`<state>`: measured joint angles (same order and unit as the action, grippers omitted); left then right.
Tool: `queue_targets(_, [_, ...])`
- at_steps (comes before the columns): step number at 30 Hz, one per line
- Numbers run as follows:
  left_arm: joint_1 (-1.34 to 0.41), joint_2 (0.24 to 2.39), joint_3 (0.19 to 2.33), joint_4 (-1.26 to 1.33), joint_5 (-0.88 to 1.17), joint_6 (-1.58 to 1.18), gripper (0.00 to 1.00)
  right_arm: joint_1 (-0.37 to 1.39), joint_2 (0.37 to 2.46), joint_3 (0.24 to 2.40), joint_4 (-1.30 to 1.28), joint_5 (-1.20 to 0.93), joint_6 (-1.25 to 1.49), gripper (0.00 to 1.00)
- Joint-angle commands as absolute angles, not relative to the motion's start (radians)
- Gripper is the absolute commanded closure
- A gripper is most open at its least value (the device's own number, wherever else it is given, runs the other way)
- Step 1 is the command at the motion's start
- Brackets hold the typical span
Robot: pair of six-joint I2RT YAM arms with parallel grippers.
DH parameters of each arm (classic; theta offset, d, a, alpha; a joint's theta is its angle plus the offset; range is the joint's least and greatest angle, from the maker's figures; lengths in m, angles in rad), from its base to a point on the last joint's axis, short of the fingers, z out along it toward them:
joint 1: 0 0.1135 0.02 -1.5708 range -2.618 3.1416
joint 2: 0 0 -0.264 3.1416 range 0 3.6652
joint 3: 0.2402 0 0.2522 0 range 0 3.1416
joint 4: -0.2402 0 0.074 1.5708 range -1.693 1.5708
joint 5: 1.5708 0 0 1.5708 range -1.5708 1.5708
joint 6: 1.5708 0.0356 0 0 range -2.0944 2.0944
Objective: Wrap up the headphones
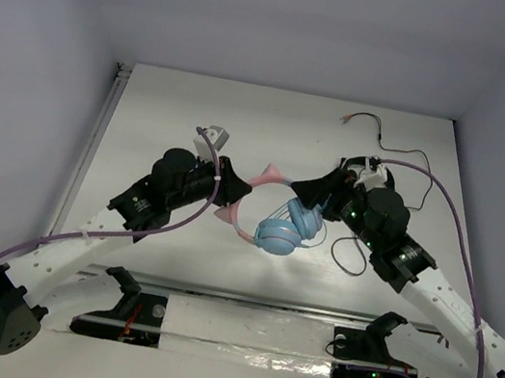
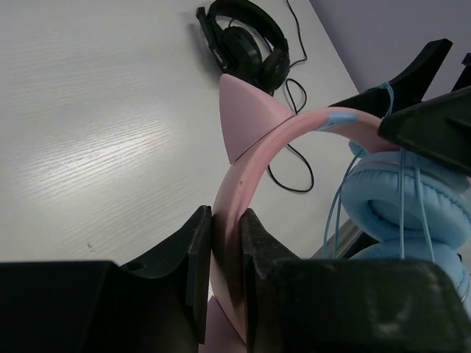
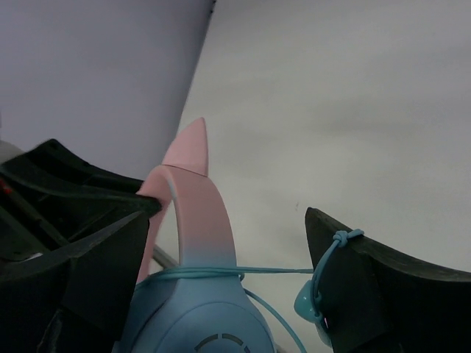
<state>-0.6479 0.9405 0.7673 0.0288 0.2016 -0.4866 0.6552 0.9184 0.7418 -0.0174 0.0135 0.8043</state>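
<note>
The headphones (image 1: 281, 230) hang between my two grippers above the table, with light-blue earcups (image 2: 407, 209) low and the pink headband (image 2: 254, 158) with cat ears (image 2: 245, 116) on top. My left gripper (image 1: 232, 185) is shut on the headband (image 2: 227, 254). My right gripper (image 1: 317, 194) is open, its jaws (image 3: 227, 220) wide apart around the headband's blue end (image 3: 193, 254). The thin light-blue cable (image 3: 283, 271) runs across that end to the right finger (image 3: 383, 287), where a knot and the plug (image 3: 305, 303) hang. Cable strands (image 2: 403, 184) also drape past the earcups.
Black headphones (image 2: 246, 44) with a black cable (image 2: 291, 158) lie on the white table behind the right arm (image 1: 366, 168). Their cable (image 1: 404, 159) trails to the back right, and a loop (image 1: 348, 257) lies near the right forearm. Grey walls enclose the table on three sides.
</note>
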Motion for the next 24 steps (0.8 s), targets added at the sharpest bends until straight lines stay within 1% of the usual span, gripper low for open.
queue_targets(1, [-0.646,0.922,0.756,0.261,0.244,-0.561,1.0,0.611,0.861,0.724,0.148,-0.177,0.915,0.07])
queue_targets(5, [-0.646,0.914,0.756,0.258,0.236,-0.557,1.0,0.611,0.825,0.827,0.046,-0.126,0.94,0.06])
queue_targets(6, [-0.646,0.908,0.761,0.244,0.229,-0.551,1.0,0.611,0.806,0.813,0.037,-0.097,0.963,0.06])
queue_targets(7, [-0.646,0.908,0.765,0.239,0.23,-0.546,1.0,0.611,0.78,0.751,0.102,-0.122,0.997,0.07])
queue_targets(10, [-0.646,0.914,0.755,0.239,0.239,-0.549,1.0,0.589,0.795,0.7,0.061,-0.106,1.011,0.07])
queue_targets(11, [-0.646,0.911,0.747,0.241,0.239,-0.548,1.0,0.553,0.801,0.684,0.089,-0.174,1.015,0.07])
queue_targets(12, [-0.646,0.907,0.741,0.245,0.238,-0.545,1.0,0.522,0.808,0.681,0.104,-0.245,1.035,0.1])
queue_targets(13, [-0.646,0.907,0.732,0.244,0.235,-0.543,1.0,0.509,0.799,0.711,0.113,-0.27,1.028,0.11])
queue_targets(15, [-0.646,0.896,0.721,0.248,0.238,-0.541,1.0,0.509,0.746,0.77,0.06,-0.2,0.953,0.1])
queue_targets(16, [-0.646,0.884,0.704,0.258,0.244,-0.545,1.0,0.509,0.729,0.77,0.004,-0.089,0.937,0.09])
queue_targets(17, [-0.646,0.871,0.698,0.268,0.244,-0.548,1.0,0.509,0.715,0.74,0.005,-0.084,0.937,0.09])
queue_targets(19, [-0.646,0.857,0.698,0.275,0.238,-0.546,1.0,0.479,0.724,0.678,0.044,-0.199,0.983,0.12])
queue_targets(20, [-0.646,0.864,0.701,0.27,0.235,-0.543,1.0,0.448,0.733,0.643,0.073,-0.237,0.998,0.16])
queue_targets(21, [-0.646,0.885,0.703,0.267,0.236,-0.543,1.0,0.43,0.739,0.632,0.106,-0.276,1.011,0.24])
queue_targets(22, [-0.646,0.894,0.707,0.268,0.245,-0.549,1.0,0.419,0.753,0.638,0.116,-0.328,1.011,0.24])
queue_targets(24, [-0.646,0.905,0.712,0.282,0.279,-0.557,1.0,0.419,0.773,0.708,0.027,-0.305,0.951,0.21])
